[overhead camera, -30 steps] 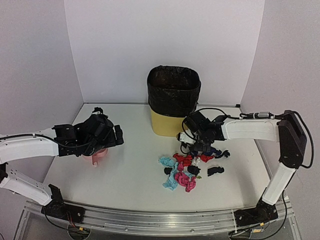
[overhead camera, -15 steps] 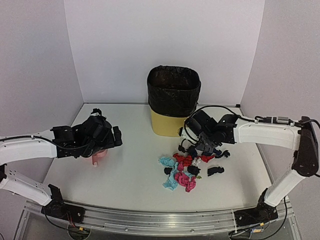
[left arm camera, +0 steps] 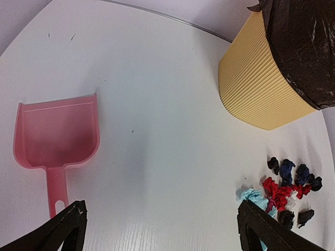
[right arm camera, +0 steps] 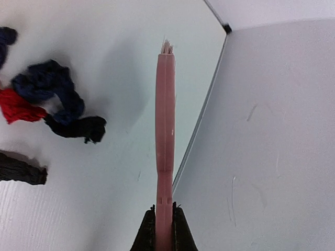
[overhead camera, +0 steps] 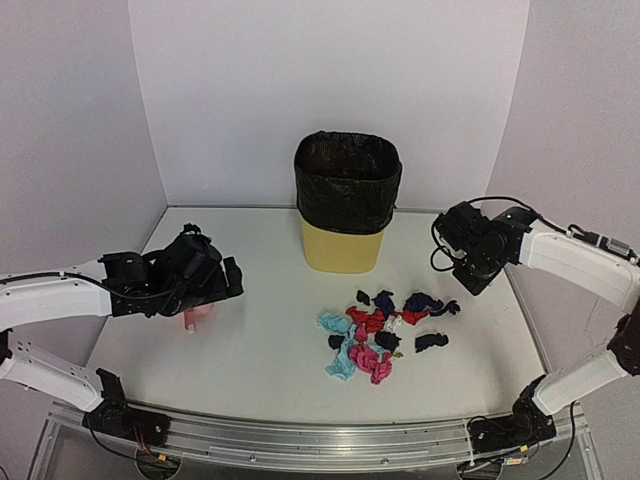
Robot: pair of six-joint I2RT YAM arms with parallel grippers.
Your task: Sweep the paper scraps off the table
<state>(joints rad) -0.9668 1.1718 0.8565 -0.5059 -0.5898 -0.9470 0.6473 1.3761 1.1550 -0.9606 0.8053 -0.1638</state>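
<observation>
Left gripper (left arm camera: 159, 230), jaws spread and empty, hovers above a pink dustpan (left arm camera: 57, 136). Paper scraps (overhead camera: 385, 330) cluster mid-table (overhead camera: 270, 350), to its right. Right gripper (right arm camera: 164, 219), the nearer one, clamps a pink brush (right arm camera: 165, 115), raised just right of the scraps.

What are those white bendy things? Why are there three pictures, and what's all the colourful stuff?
Those are two robot arms. One picture looks down from above and behind them. The other two come from little cameras on each arm's wrist. On the white table lies a heap of crumpled paper scraps, in front of a yellow bin lined with a black bag. The left arm's fingers are open and empty, near a pink dustpan lying on the table. The right arm's fingers pinch a pink brush, off to the side of the heap and not touching the scraps.
</observation>
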